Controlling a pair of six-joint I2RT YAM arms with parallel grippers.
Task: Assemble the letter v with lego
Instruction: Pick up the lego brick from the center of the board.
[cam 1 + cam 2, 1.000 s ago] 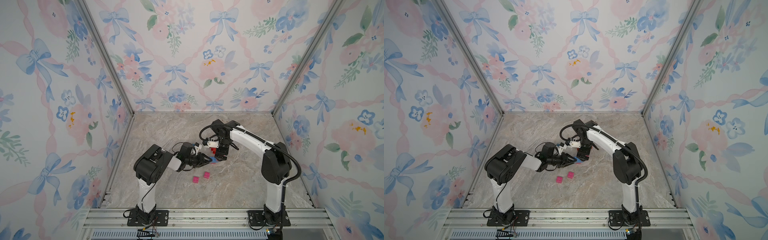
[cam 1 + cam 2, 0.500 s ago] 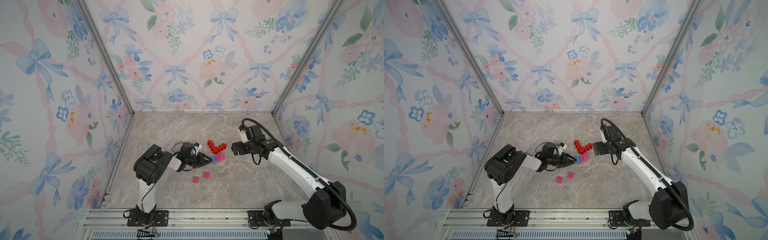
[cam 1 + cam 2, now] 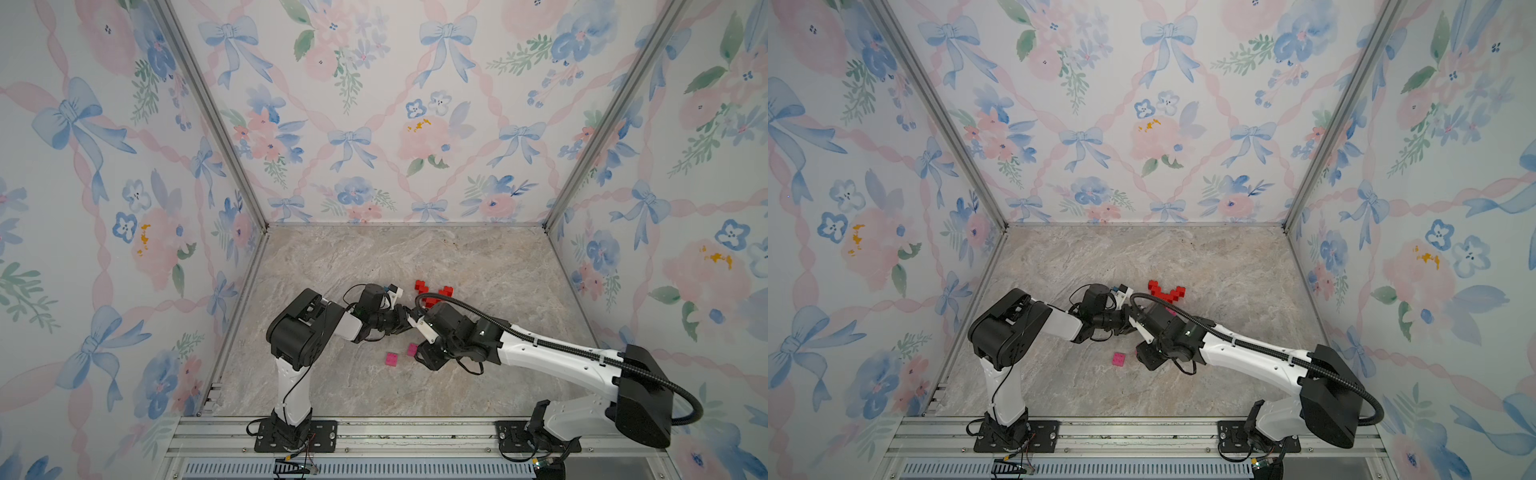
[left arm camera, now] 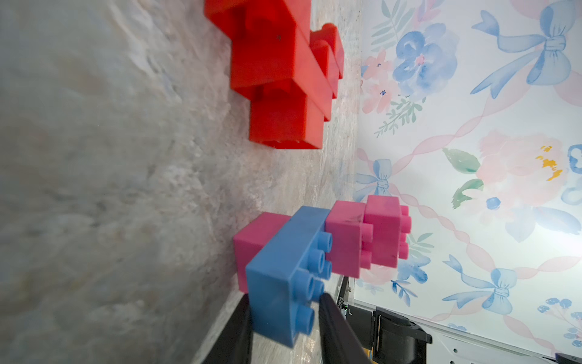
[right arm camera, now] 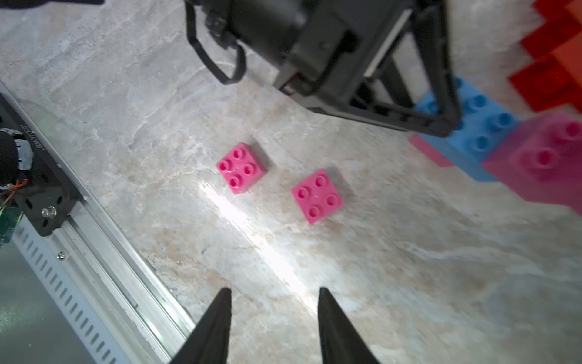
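Loose lego first: two pink bricks (image 5: 242, 167) lay unplaced on the table (image 5: 409, 268), with the right gripper (image 5: 273, 291) above them, jaws apart and empty. Beyond, the left gripper (image 4: 285, 299) clamped the blue brick (image 4: 283, 268), pink ones (image 4: 343, 239) stacked on it. Farthest, a red V (image 3: 432, 293) looked finished; the rest seemed partway.

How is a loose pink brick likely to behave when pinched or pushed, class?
Probably rigid: the loose pink brick is a hard-looking moulded block. Likely slides rather than rolls: it sits flat, studs up, on the table. Smooth sides might slip.
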